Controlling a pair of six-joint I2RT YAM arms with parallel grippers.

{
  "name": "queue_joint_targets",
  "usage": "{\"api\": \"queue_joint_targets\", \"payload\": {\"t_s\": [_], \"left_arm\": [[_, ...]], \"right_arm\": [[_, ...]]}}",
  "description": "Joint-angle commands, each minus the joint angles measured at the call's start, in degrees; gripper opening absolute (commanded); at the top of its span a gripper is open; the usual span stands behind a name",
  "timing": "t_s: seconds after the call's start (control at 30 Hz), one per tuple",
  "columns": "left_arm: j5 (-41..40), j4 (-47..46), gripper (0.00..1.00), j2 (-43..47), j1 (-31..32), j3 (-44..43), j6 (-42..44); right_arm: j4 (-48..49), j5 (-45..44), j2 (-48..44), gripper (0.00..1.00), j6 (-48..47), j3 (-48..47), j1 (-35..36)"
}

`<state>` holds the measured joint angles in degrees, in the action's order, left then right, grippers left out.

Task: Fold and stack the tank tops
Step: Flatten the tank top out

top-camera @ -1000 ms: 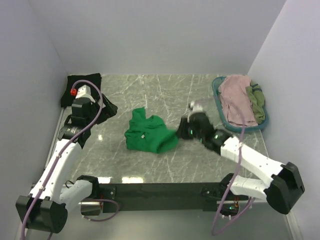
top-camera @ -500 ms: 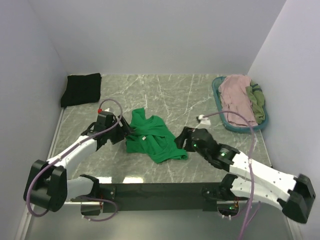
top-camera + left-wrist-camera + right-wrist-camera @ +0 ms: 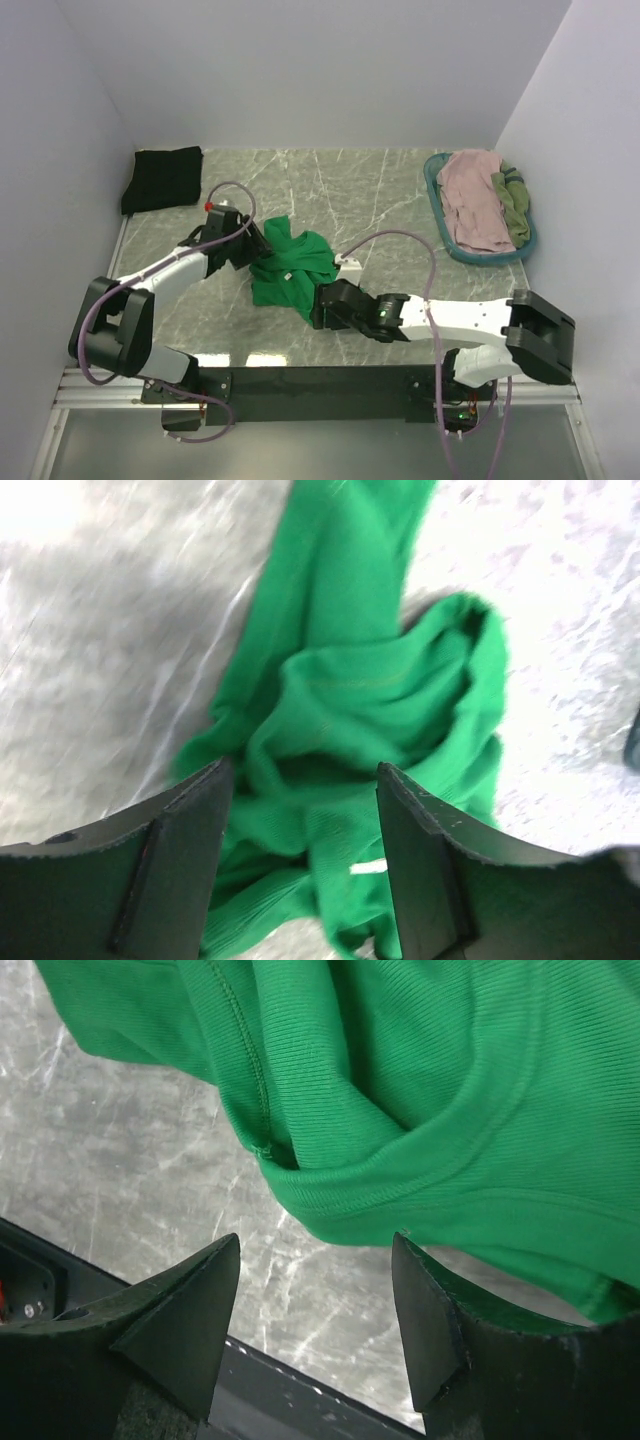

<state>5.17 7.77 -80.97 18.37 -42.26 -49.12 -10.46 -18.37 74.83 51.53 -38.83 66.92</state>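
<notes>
A bright green tank top [image 3: 295,262] lies crumpled on the marble table, mid-left. My left gripper [image 3: 257,250] is at its left edge. In the left wrist view its jaws [image 3: 305,770] stand apart, with bunched green cloth [image 3: 370,680] between and beyond them, not pinched. My right gripper [image 3: 316,304] sits at the top's near edge, open. The green hem [image 3: 450,1080] lies just ahead of its fingertips [image 3: 317,1242], and bare marble shows between them. A black tank top [image 3: 162,178] lies folded at the back left. Pink [image 3: 470,200] and olive [image 3: 512,200] tops fill the basket.
The teal oval basket [image 3: 437,206] stands at the back right by the right wall. White walls close in the table on three sides. A black rail [image 3: 320,380] runs along the near edge, just behind my right gripper.
My left arm swung from the black top at the back left to the green top's left edge, its jaws narrowing. My right gripper opened and moved from the top's right side to its near edge.
</notes>
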Motion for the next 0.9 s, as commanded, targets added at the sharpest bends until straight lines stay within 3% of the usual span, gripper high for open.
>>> {"api": "queue_joint_targets", "payload": {"t_s": [0.0, 0.2, 0.3, 0.37, 0.4, 0.67, 0.77, 0.87], "left_arm": [[1.2, -2.0, 0.63, -2.3, 0.5, -4.8, 1.4], [1.0, -1.2, 0.53, -4.7, 1.5, -5.5, 0.8], [-1.3, 0.4, 0.53, -4.5, 2.1, -4.9, 0.3], [-1.8, 0.5, 0.55, -3.8, 2.2, -3.8, -0.4], [-1.8, 0.5, 0.62, -3.5, 2.5, -3.5, -0.5], [-3.0, 1.3, 0.68, -1.4, 4.3, -0.8, -2.4], [-3.6, 1.5, 0.64, -0.8, 4.7, -0.1, -2.6], [-4.4, 1.1, 0.42, -0.7, 4.7, 0.2, -2.5]], "right_arm": [[3.4, -1.1, 2.9, 0.69, 3.0, -3.4, 1.5], [4.1, -0.8, 6.9, 0.68, 5.8, -3.6, 3.0], [4.6, -1.4, 7.2, 0.70, 6.8, -2.9, 3.3], [5.4, -1.9, 7.3, 0.71, 7.4, -2.4, 3.5], [5.7, -2.2, 7.5, 0.71, 7.6, -2.2, 3.4], [6.2, -5.4, 10.8, 0.70, 7.6, -3.4, 3.4], [6.5, -6.5, 11.0, 0.67, 7.9, -3.2, 3.3], [5.7, -8.3, 11.3, 0.61, 7.8, -3.4, 3.1]]}}
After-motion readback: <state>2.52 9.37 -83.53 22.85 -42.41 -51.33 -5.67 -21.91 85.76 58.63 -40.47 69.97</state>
